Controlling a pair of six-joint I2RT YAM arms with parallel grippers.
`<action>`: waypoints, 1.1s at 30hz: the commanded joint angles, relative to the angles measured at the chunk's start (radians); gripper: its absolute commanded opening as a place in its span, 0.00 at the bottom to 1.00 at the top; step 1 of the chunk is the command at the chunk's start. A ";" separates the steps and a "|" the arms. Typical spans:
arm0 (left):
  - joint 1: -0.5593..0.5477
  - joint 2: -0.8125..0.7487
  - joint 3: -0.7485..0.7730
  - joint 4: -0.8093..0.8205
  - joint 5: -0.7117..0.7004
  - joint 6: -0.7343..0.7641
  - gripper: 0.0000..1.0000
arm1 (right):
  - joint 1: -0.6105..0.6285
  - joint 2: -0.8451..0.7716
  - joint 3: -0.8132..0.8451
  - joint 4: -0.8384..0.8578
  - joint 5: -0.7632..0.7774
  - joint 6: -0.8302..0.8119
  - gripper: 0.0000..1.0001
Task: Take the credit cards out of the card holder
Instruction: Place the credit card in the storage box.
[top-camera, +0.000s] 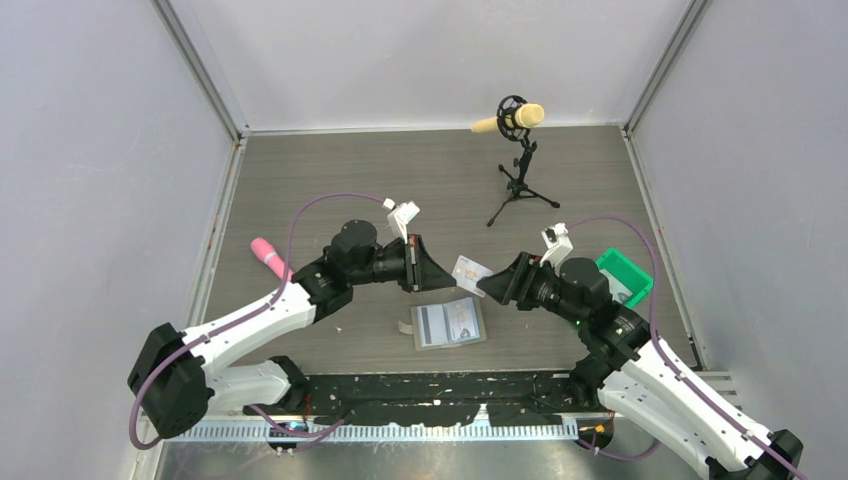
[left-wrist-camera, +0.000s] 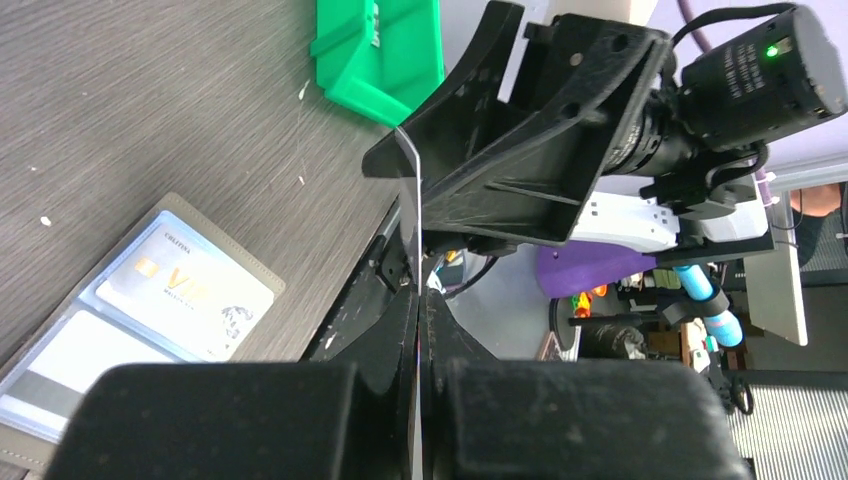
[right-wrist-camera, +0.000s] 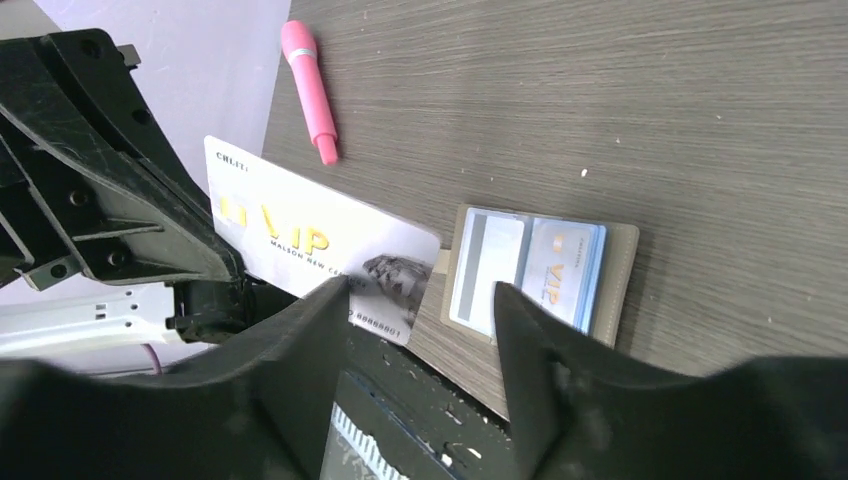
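The card holder (top-camera: 449, 323) lies open on the table between the arms, with two pale cards in its clear pockets (right-wrist-camera: 540, 265); it also shows in the left wrist view (left-wrist-camera: 150, 310). My left gripper (top-camera: 438, 268) is shut on one white credit card (top-camera: 470, 270) and holds it in the air above the holder. The left wrist view shows this card edge-on (left-wrist-camera: 414, 220) between my closed jaws (left-wrist-camera: 420, 295). My right gripper (top-camera: 492, 285) is open and faces the card. In the right wrist view the card (right-wrist-camera: 300, 240) has its near corner by my left finger, inside the open jaws (right-wrist-camera: 420, 305).
A green bin (top-camera: 625, 275) sits behind my right arm and also shows in the left wrist view (left-wrist-camera: 380, 50). A pink marker (top-camera: 268, 257) lies at the left. A microphone on a small tripod (top-camera: 520, 150) stands at the back. The table's front edge is close below the holder.
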 joint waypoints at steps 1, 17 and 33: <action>0.002 -0.002 0.001 0.107 -0.014 -0.046 0.00 | -0.003 0.002 -0.027 0.159 -0.012 0.074 0.52; 0.002 -0.017 -0.038 0.100 -0.032 -0.067 0.00 | -0.008 -0.017 -0.034 0.255 -0.035 0.039 0.19; 0.029 -0.070 -0.130 0.343 0.029 -0.245 0.00 | -0.048 -0.054 -0.135 0.451 -0.117 0.146 0.48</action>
